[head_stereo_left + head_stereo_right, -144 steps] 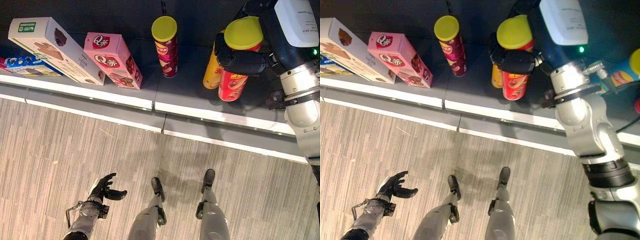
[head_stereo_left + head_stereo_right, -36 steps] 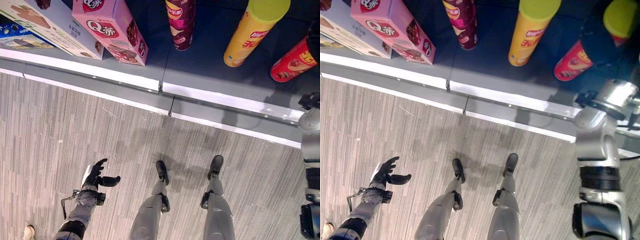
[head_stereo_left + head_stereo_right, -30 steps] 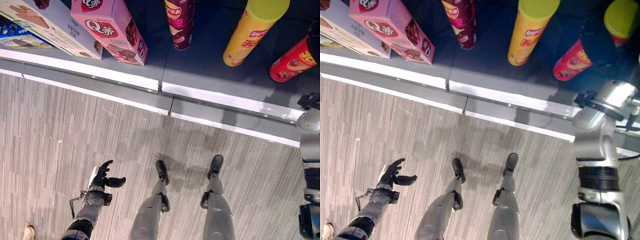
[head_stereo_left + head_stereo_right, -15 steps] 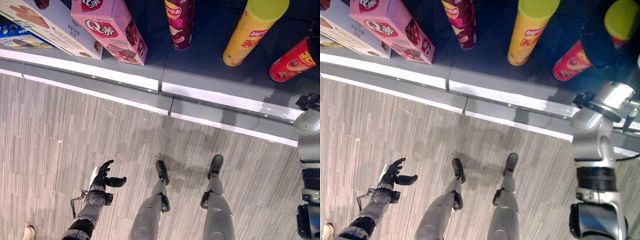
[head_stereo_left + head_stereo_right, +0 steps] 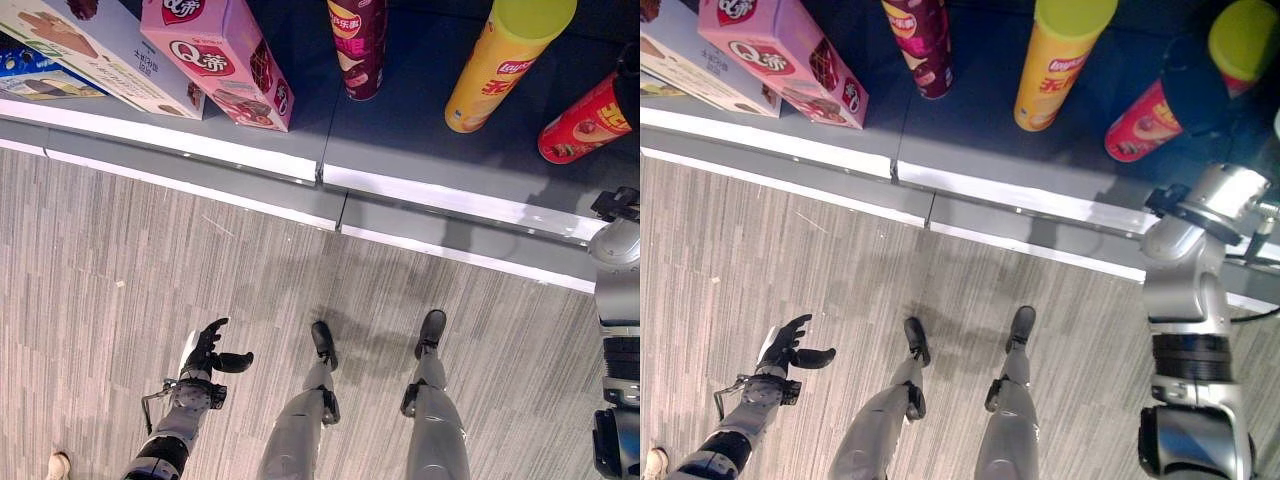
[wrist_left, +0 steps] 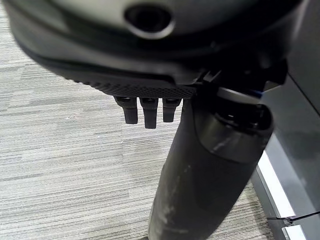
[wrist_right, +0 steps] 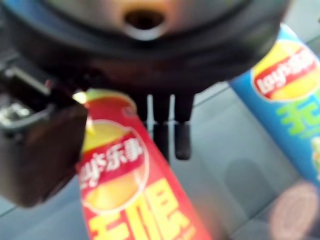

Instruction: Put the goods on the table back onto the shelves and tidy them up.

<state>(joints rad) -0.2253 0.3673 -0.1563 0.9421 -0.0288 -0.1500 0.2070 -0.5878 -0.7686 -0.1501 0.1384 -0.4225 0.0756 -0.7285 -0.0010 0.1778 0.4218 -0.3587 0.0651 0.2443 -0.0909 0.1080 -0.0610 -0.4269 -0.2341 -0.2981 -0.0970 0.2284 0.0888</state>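
Note:
A red crisp can [image 5: 1138,128] with a lime lid rests with its base on the dark shelf [image 5: 400,150] at the right. My right hand [image 5: 1196,86] wraps its middle. In the right wrist view the red crisp can [image 7: 130,190] lies between the thumb and the fingers [image 7: 182,140]. Left of it on the shelf are a yellow can [image 5: 495,75], a maroon can [image 5: 357,45], a pink box [image 5: 215,55] and a white box [image 5: 90,50]. My left hand [image 5: 205,355] hangs low over the floor, open and holding nothing.
A blue can [image 7: 295,95] stands on the shelf just beside the red one. The shelf's white front edge [image 5: 440,200] runs across the view, with grey striped floor [image 5: 120,270] below it. A shoe [image 5: 58,465] shows at the lower left.
Nothing has moved in the last second. Before that the view shifted, and the red can came down from beside the yellow can to the shelf further right.

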